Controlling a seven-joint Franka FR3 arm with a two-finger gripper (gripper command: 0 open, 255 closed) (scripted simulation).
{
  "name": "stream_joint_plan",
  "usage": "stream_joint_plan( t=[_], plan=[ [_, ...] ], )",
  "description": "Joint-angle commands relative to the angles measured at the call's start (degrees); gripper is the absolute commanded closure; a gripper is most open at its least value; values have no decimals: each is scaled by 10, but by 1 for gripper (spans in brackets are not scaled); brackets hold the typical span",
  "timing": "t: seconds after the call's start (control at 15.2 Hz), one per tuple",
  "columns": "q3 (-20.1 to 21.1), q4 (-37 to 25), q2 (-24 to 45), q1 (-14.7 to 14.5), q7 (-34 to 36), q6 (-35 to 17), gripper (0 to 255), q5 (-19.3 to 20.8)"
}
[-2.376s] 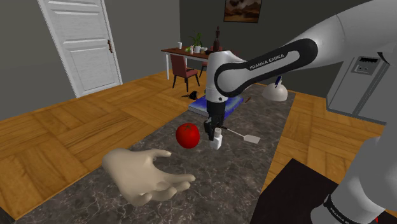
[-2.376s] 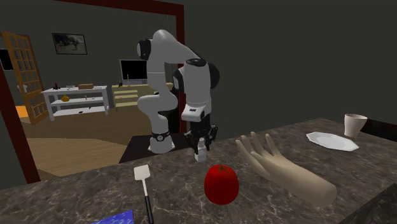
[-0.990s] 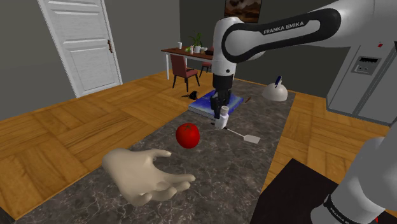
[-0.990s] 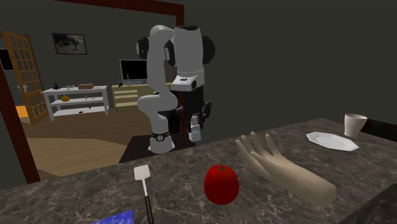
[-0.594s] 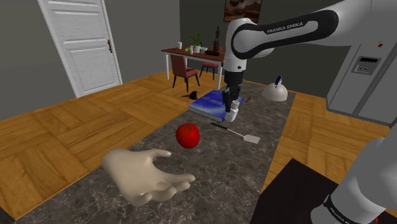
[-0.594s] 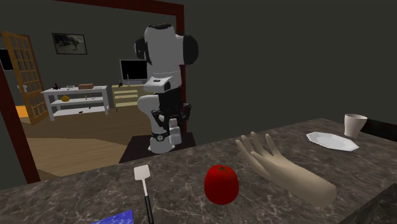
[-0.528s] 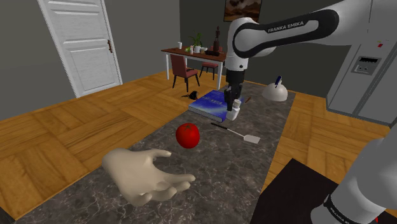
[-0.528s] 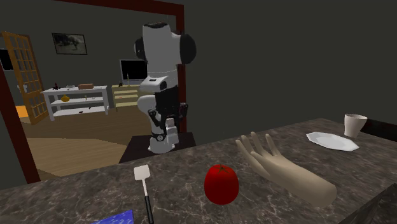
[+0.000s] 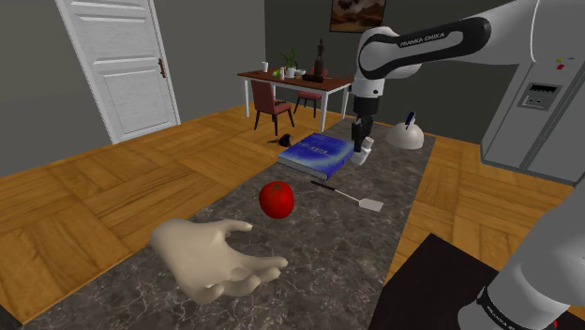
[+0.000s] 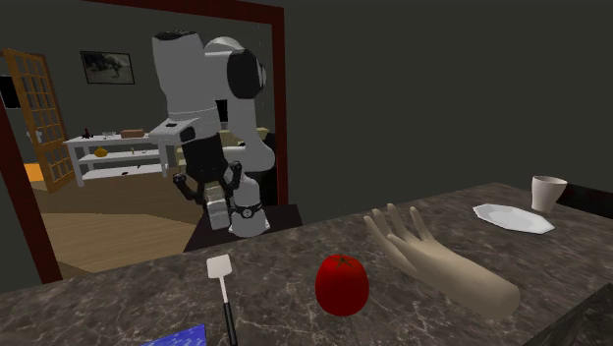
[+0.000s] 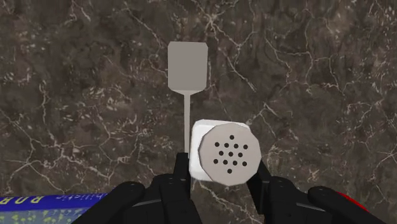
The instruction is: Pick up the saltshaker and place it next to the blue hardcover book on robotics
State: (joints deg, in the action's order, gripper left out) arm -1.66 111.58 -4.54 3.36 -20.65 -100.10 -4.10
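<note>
My black gripper [image 9: 361, 148] hangs in the air over the dark marble counter, shut on a small white saltshaker [image 9: 361, 155] with a holed round top [image 11: 229, 154]. It sits just off the blue hardcover book's [image 9: 316, 155] edge on the shoulder view's right. In the second exterior view the gripper [image 10: 211, 194] carries the shaker [image 10: 215, 204] above the counter's far edge, and a corner of the book [image 10: 179, 337] shows at the bottom. In the wrist view the gripper [image 11: 222, 177] clasps the shaker on both sides, with the book's edge [image 11: 51, 202] beside one finger.
A white spatula [image 9: 357, 198] lies on the counter [image 9: 309, 272] below the gripper. A red tomato [image 9: 277, 199] and a large beige hand model [image 9: 211, 258] sit nearer the stand. A white cup [image 10: 548, 192] and plate [image 10: 511, 217] stand at the second exterior view's right.
The gripper lifted the saltshaker from beside the tomato and carried it up and to the shoulder view's right, to just off the book's right edge.
</note>
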Motion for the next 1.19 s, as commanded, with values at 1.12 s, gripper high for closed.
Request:
stream_joint_plan(
  t=[1.12],
  plan=[
    [-59, -6, 75, 55, -116, -62, 255, 9]
  ],
)
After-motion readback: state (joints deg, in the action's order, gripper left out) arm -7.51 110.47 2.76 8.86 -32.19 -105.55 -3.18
